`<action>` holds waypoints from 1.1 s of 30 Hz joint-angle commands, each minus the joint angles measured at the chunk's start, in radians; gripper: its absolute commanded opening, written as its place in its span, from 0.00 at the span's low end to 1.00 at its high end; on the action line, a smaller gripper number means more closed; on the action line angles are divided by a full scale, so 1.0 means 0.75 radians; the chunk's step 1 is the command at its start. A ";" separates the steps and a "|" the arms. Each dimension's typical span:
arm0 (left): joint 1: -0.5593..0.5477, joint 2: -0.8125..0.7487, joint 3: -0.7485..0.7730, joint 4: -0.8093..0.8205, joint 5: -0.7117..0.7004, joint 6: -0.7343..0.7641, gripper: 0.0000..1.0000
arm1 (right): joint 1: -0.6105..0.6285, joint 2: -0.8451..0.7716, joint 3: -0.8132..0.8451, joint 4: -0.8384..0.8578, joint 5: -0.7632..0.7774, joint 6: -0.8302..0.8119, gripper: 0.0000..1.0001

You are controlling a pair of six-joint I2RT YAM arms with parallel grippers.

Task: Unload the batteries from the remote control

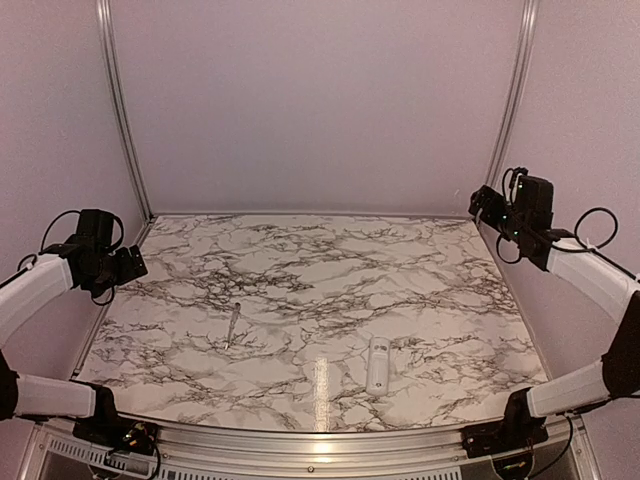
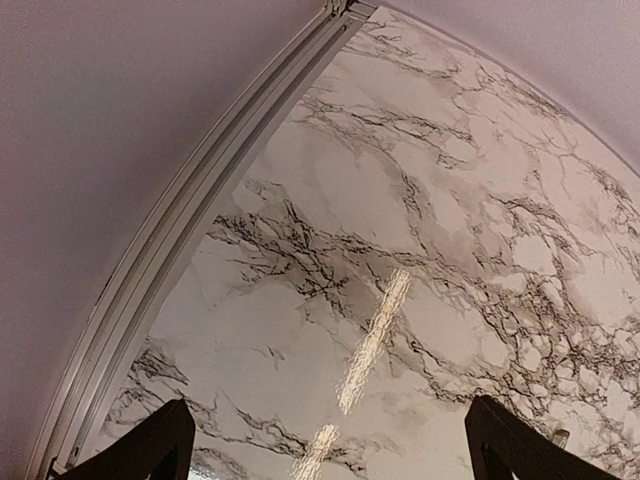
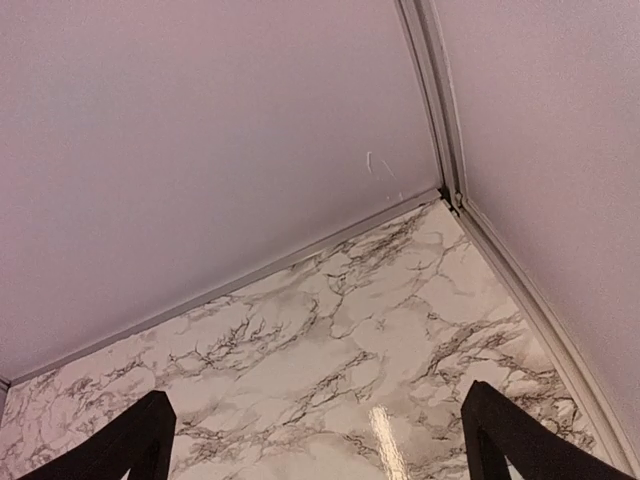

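- Seen from above, a white tabletop with grey marble veining (image 1: 300, 270) sits inside plain pale lilac walls (image 1: 320, 100). Two robot arms rise from its near edge.
- A slim white rectangular plastic remote control (image 1: 377, 365) lies flat on the table, right of centre and near the front edge. Its long side points roughly away from the arms. Which face is up is too small to tell.
- The two batteries are not visible anywhere. I judge they are inside the remote control, with its cover not yet removed.
- A long, thin silvery stick-like tool (image 1: 233, 325) lies on the table left of centre, well apart from the remote control.
- The left gripper (image 1: 128, 266) hangs high over the table's left edge, well away from both objects. In its wrist view its two dark fingers (image 2: 150, 450) are spread wide with only marble between them, so it is released and empty.
- The right gripper (image 1: 482, 203) hangs high by the far right corner, also well away from the remote control. Its wrist view shows its dark fingers (image 3: 140, 445) parted wide, facing the back wall and the far corner of the table, so it too is released and empty.
- Step in hand, as a judgement: the very start. Nothing is gripped and the remote control looks untouched.
- The next move probably calls for one arm to come down and steady the remote control. The other arm, which could be the left since it is nearer, would fetch the tool or work the battery cover loose.
- The slim body on smooth marble may slide when pushed, so a firm hold across its narrow sides would matter.
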State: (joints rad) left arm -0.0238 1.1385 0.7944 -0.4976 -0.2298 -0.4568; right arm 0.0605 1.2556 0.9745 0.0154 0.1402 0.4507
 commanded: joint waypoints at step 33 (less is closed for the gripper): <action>-0.016 -0.226 -0.002 0.001 0.257 0.177 0.99 | 0.525 0.282 0.361 -1.337 -0.044 0.399 0.99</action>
State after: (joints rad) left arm -0.0269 0.9638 0.8062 -0.5133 -0.0593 -0.3347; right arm 0.3931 1.4479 1.2167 -0.8879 0.1539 0.6849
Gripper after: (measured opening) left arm 0.991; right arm 0.985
